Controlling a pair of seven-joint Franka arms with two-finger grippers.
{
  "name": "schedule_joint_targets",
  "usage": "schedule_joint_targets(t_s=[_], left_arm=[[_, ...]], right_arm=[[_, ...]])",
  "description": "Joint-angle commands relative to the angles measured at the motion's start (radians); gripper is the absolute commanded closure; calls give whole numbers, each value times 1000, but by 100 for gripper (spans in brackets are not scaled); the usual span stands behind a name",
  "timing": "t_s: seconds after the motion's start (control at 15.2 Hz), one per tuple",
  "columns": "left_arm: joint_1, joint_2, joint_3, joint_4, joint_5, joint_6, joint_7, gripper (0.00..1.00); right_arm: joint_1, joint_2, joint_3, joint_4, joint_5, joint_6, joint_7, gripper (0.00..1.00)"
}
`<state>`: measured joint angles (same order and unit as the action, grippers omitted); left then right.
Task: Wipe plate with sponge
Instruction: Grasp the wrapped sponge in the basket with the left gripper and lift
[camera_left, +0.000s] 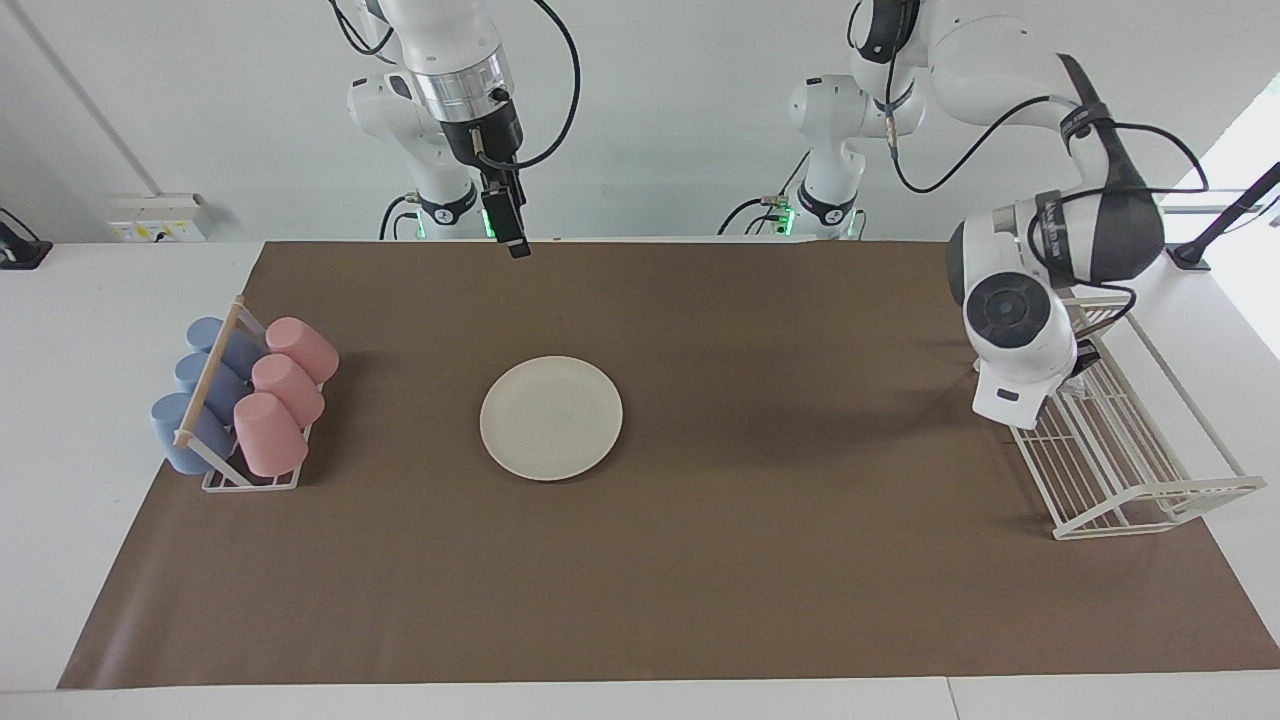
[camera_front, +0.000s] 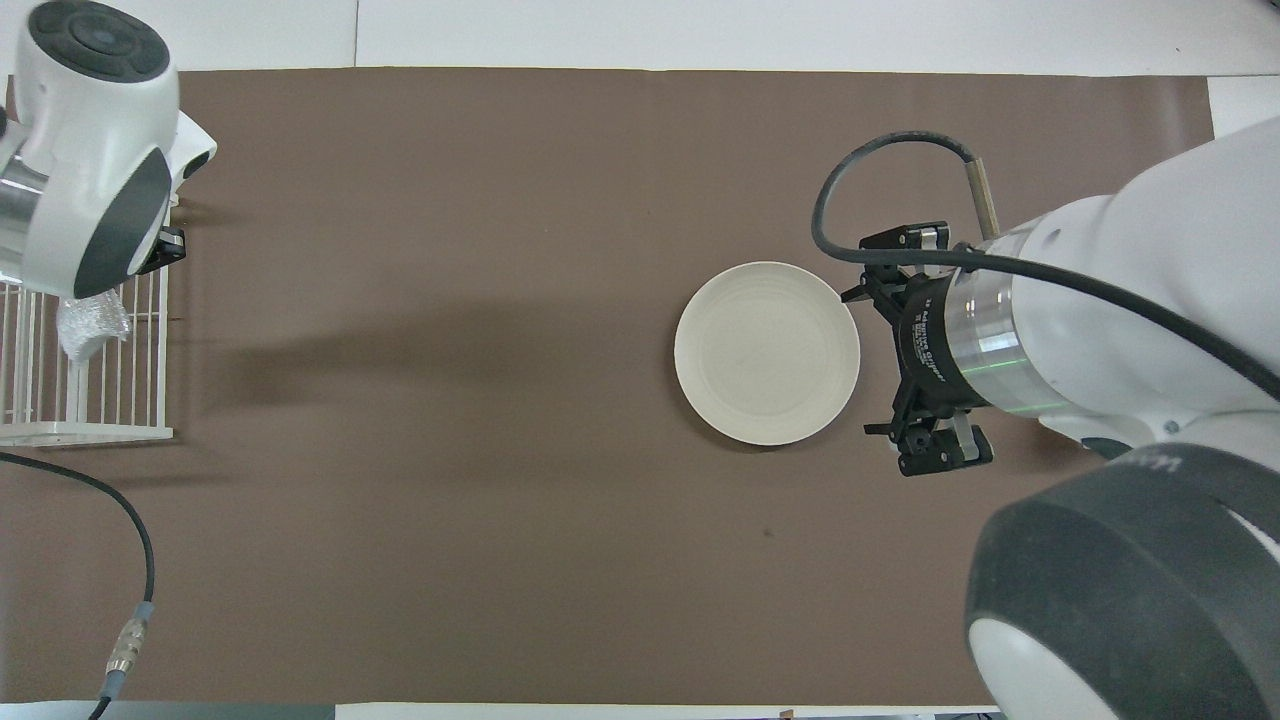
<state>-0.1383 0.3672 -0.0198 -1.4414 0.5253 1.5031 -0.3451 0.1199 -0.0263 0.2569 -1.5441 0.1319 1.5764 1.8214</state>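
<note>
Overhead view, from the frame's left edge across: the white wire rack (camera_front: 140, 400) sits at the middle left, and the sponge (camera_front: 88, 328) is in it, a crinkled silvery wad against the bars. That is why my left arm is folded in so tightly at the upper left. Its wrist is tipped down over the rack so the left hand (camera_front: 160, 250) can get at the wad. The wrist housing hides the fingers from me in both views. The hand is clamped shut, and since the sponge lies right under it I judge it has hold of the sponge, though I cannot see the contact itself.

Next comes open brown mat (camera_front: 480, 500) covering the desk, with the arm's long shadow across it.

Right of centre, the plate (camera_front: 766, 352) lies flat and bare on the mat, with open mat on every side, which leaves room to wipe it from above.

At the right, the right arm comes in from the lower corner with its forearm level. The right hand (camera_front: 868, 360) has its fingers spread wide and holds nothing. It hangs over the mat just off the plate's rim. In the facing view it is well up in the air, so I read it as waiting, perhaps to steady the plate.
</note>
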Motion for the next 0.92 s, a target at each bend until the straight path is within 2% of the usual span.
schedule_joint_targets(t_s=[0.0,0.2,0.33,0.46,0.66,0.85], left_arm=[[5,-31,3,114,-236,-134,3,100],[69,-124,7,133,-556,-175,-5,100],[127,-191,9,92,-736,-202,-5,100],[175,-217,11,53,-922,-221,-12,100],[219,-284,11,-84,-1166,-181,-14,100],[232,-382,9,-288,-1344,-66,4,100]], right_arm=[[24,91,2,125,-14,-61,76,0],[66,115,1,139,-20,-61,113,0],[79,134,1,141,-20,-49,150,0],[115,134,2,139,-32,-17,180,0],[138,140,2,133,-46,-7,185,0],[162,181,2,137,-54,10,225,0]])
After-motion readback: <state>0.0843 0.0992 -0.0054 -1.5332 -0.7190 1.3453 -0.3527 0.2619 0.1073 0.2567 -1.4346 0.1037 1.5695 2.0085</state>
